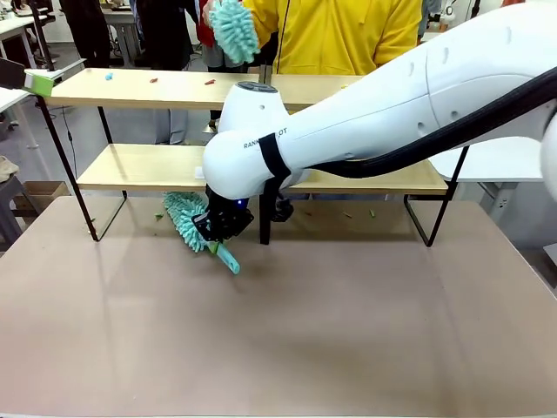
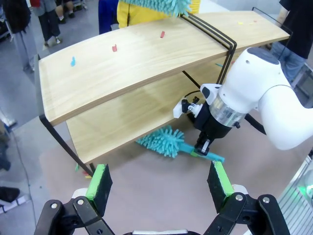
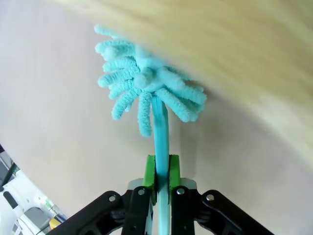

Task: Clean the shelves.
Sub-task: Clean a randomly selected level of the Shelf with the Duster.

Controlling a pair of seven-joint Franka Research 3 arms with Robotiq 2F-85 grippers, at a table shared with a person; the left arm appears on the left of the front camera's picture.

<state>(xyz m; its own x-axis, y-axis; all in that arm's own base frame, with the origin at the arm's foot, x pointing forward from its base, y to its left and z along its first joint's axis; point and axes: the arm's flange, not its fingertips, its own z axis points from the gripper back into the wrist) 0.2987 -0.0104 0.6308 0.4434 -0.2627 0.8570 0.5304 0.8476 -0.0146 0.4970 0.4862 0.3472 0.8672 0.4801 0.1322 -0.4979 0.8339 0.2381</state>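
The shelves (image 1: 165,89) are being seen at the far side of the brown table (image 1: 365,331): two light-wood boards in a thin black frame, standing on the tabletop. A teal duster (image 1: 183,216) is being clenched by the right gripper (image 3: 162,171), with the handle pinched tight between both green pads and the fluffy head pointing away from the wrist. The head is being held down at table level, just under the front edge of the lower board and left of the central black post (image 1: 265,228). The handle end is sticking out toward the front camera. The left gripper (image 2: 159,182) is being held released, jaws wide apart with nothing between them, off the shelves' left end and looking down on both boards. Small coloured bits (image 2: 114,48), blue and red, are being shown scattered on the top board. Green scraps (image 1: 348,214) are lying on the table under the lower board. A second teal duster (image 1: 233,28) is being held above the top board by a person in a yellow top (image 1: 339,35) behind the shelves.
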